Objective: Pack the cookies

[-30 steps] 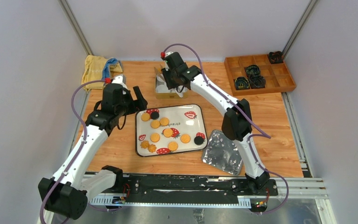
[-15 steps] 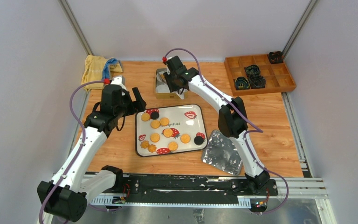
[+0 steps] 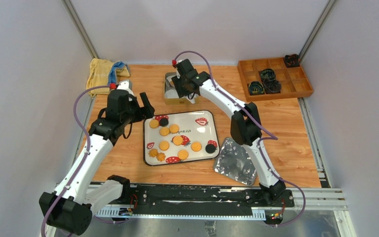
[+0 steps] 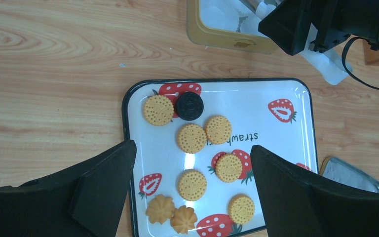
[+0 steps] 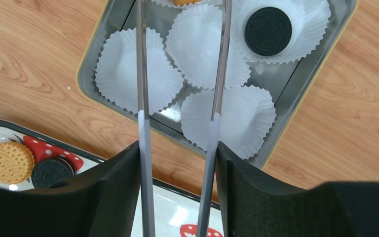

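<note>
- Now, the cookies [image 3: 177, 140] mostly lie flat on the strawberry tray [image 3: 197, 133]: 11 of them, 9 golden and 2 black, crowded toward its left half.
- Just beyond the tray's far edge stands the tin [image 5: 91, 59], lined with white paper cups [image 5: 205, 49]. 1 black cookie [image 5: 268, 30] sits in a cup, and a golden sliver at the top of the right wrist view is likely another.
- The right gripper [image 5: 177, 148] clamps a pair of tongs [image 5: 141, 74], whose blades stand apart and run out over the tin. Their tips are out of frame, so I cannot tell whether they carry anything.
- The left gripper [image 4: 192, 146] hangs spread wide and empty above the tray's left edge.
- The relation that matters: from the tongs, the tray's cookies lie back toward the robot. The closest are the golden cookie [image 5: 10, 162] and its black neighbour [image 5: 53, 172] at the tray's far-left corner.
- The left gripper is nearer the cookies, but the right one has the tool, so I judge the next fetch is its job.
</note>
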`<state>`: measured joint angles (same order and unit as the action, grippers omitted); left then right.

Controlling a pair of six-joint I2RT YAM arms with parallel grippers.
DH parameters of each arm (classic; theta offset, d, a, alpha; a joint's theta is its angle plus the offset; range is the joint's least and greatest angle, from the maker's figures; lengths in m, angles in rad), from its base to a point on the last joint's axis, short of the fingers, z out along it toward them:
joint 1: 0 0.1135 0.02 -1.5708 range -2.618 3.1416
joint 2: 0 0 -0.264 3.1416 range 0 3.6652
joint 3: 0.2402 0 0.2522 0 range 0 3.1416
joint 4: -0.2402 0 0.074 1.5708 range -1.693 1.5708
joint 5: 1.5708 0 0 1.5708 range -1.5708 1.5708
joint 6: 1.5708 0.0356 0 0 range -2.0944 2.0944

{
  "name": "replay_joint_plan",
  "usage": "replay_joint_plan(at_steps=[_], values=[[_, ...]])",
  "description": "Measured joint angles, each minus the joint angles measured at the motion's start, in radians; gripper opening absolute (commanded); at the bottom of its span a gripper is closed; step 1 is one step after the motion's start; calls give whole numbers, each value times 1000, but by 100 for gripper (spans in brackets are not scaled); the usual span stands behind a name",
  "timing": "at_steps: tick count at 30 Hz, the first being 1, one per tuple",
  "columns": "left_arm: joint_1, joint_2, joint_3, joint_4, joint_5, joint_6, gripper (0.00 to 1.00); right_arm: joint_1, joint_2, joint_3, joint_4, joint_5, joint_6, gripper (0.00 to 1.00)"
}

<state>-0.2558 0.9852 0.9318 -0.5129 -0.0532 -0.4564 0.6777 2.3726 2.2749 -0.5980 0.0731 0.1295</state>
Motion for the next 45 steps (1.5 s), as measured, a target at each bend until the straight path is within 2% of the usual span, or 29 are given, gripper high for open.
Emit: replay_joint_plan(at_steps=[7, 11, 16, 22, 29, 36, 45], values=[[0, -2, 0, 0, 5, 5, 93, 0, -2, -7, 14, 6, 0, 54], [0, -10, 0, 0, 5, 7, 93, 0, -62, -132, 84, 6, 1, 53], [0, -15, 0, 2, 5, 7, 93, 0, -233, -332, 122, 5, 5, 53], [0, -7, 0, 11, 14, 0, 93, 18, -527, -566, 189, 8, 6, 53], [0, 15, -3, 25, 30, -14, 93, 106, -753, -841, 235, 6, 27, 53], [0, 21, -6, 38, 35, -19, 93, 246, -800, -1075, 210, 4, 67, 55], [0, 20, -9, 40, 35, -24, 93, 268, -812, -1109, 173, -2, 119, 56]])
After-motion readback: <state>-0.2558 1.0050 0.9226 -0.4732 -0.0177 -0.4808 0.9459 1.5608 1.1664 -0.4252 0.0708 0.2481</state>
